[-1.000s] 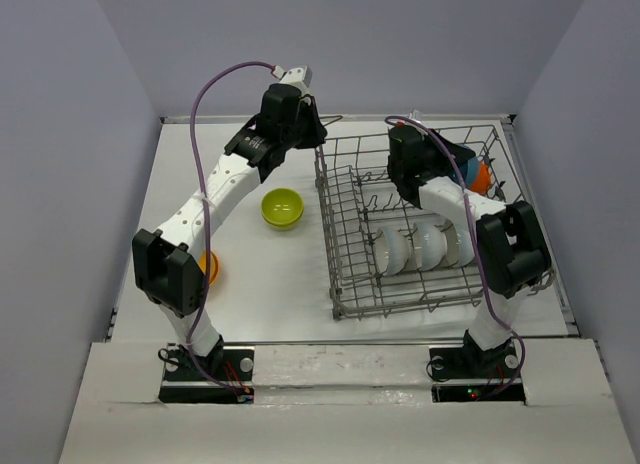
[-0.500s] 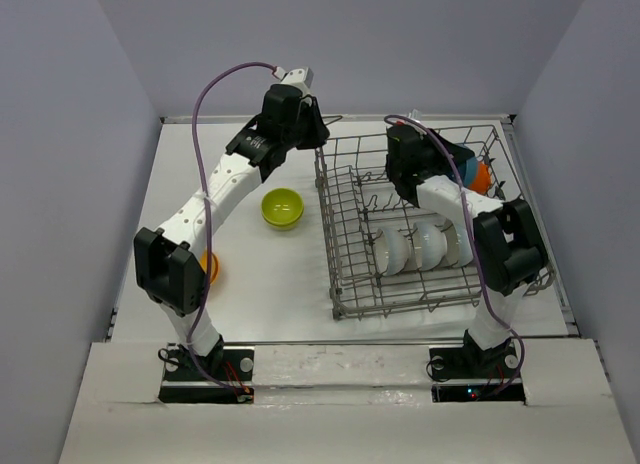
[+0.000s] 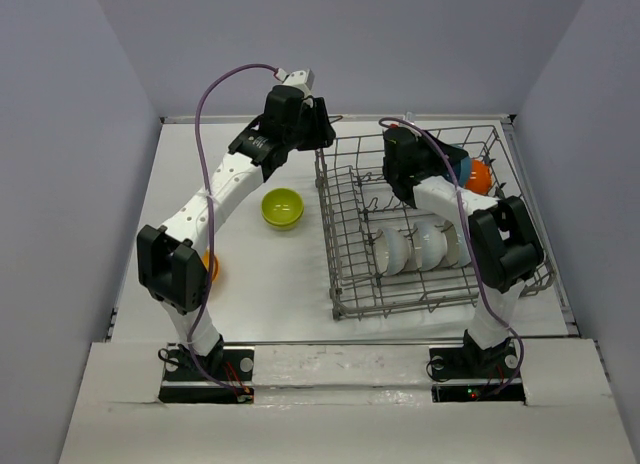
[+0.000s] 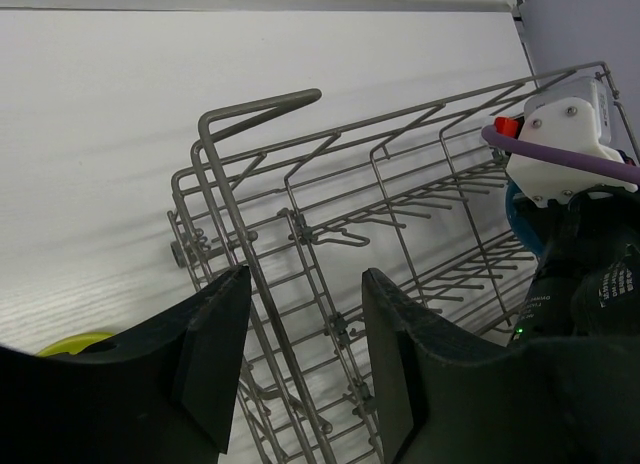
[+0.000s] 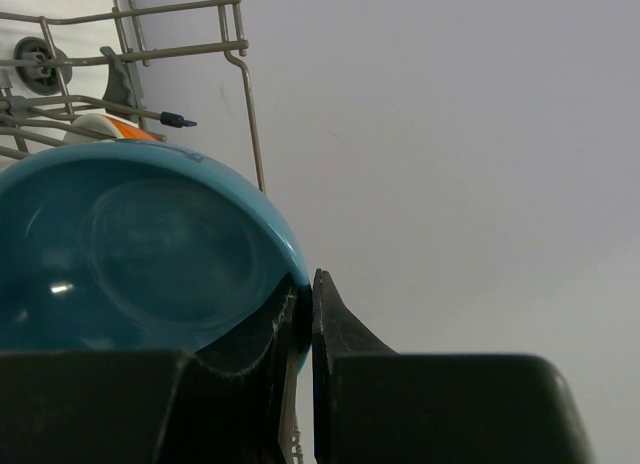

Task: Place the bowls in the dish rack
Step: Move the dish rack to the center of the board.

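The right gripper (image 5: 306,296), pinching the blue bowl (image 5: 140,254) by the rim, has shifted slightly over the dish rack (image 3: 350,256), so placing looks near. The left gripper (image 4: 305,284) stands wide at its corner.

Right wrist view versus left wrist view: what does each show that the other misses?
Right wrist only: the right gripper shut on the round blue bowl at its rim, an orange bowl edging behind. Left wrist only: the open left gripper, a lime-green bowl sliver, the right arm. Both: the grey wire dish rack and some blue bowl.
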### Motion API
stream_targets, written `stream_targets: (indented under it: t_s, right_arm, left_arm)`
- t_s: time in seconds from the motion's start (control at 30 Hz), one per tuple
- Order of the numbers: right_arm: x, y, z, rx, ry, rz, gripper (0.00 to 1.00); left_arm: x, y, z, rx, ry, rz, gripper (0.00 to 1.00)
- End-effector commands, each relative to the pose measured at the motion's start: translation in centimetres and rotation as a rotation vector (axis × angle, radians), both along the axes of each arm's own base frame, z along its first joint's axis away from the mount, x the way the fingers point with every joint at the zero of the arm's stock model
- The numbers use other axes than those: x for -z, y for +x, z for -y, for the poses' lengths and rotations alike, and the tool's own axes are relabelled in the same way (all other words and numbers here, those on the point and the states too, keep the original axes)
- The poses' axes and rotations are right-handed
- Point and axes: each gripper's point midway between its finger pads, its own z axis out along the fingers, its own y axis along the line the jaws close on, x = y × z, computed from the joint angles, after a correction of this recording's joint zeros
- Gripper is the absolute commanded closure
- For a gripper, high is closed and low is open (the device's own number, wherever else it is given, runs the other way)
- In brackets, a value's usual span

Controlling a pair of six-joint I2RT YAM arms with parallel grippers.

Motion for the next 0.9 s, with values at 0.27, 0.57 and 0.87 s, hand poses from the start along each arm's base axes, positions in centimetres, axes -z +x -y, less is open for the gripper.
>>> stream_targets:
  t_s: [0.27, 0.57, 0.87]
  right_arm:
    - [0.9, 0.0, -0.1, 0.026, -0.021, -0.025, 0.89]
    - [1.6, 0.4, -0.3, 0.029, -0.021, -0.022, 0.76]
    - [0.8, 0.6, -0.4, 0.030, -0.010, 0.005, 0.85]
  left_arm:
    - [-0.9, -0.2, 0.6, 0.012, -0.004, 0.037, 0.42]
    - [-0.9, -0.3, 0.7, 0.015, -0.004, 0.037, 0.42]
    - [-1.1, -0.4, 0.8, 0.020, -0.006, 0.041, 0.43]
